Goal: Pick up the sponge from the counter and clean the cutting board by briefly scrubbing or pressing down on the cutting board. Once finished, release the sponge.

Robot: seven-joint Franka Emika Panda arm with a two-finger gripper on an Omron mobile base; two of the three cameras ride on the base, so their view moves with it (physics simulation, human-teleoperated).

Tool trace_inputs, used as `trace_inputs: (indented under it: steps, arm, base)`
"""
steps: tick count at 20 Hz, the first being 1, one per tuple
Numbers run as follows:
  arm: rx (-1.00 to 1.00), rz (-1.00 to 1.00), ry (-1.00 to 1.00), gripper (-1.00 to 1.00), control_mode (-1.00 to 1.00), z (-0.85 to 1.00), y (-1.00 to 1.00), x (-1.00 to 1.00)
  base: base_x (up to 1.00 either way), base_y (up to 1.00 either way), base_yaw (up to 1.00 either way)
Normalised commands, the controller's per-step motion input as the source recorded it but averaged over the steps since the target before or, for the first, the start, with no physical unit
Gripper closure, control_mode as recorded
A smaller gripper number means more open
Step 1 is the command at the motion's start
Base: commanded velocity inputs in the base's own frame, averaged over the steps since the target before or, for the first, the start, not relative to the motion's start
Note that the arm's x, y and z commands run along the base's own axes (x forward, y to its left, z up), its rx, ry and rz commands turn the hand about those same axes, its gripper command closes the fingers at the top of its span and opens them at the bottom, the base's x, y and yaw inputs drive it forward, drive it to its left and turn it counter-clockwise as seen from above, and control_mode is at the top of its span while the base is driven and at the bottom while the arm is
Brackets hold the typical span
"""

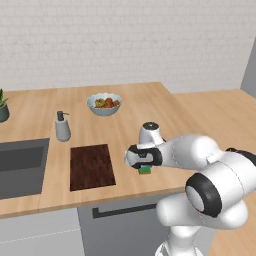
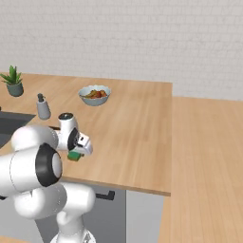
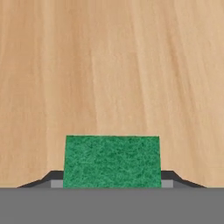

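Observation:
The sponge [image 1: 145,170] [image 2: 74,155] [image 3: 111,161] shows its green top, low over the light-tan counter [image 1: 150,110] near the front edge. My gripper [image 1: 145,168] [image 3: 111,183] points down over it, and both dark fingertips [image 3: 54,177] sit flush against the sponge's two sides, so it is shut on the sponge. I cannot tell whether the sponge rests on the wood or hangs just above it. The dark reddish-brown cutting board [image 1: 91,166] lies flat a short way to the sponge's left. In the right base view my arm hides the board.
A bowl of food [image 1: 104,104] [image 2: 95,95] stands behind the board, with a grey soap dispenser [image 1: 62,127] [image 2: 43,107] to its left. The grey sink [image 1: 20,167] sits left of the board. A potted plant [image 1: 2,106] [image 2: 13,81] is at the far left.

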Motion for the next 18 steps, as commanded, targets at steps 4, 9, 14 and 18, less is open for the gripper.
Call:
trace_inputs:
  steps: [4,9,14,18]
  arm:
    - [0.00,-0.13,0.01,1.00,-1.00,0.26,0.69,0.00]
    - [0.04,-0.10,0.02,1.00,-1.00,0.17,0.72,0.00]
    - [0.02,-0.08,0.03,1.00,-1.00,0.11,0.76,0.01]
    - [0.00,-0.06,0.07,1.00,-1.00,0.00,0.80,0.09]
  base:
    - [0.00,0.00,0.00]
    - [0.00,0.00,0.00]
    - [0.00,0.00,0.00]
    - [0.00,0.00,0.00]
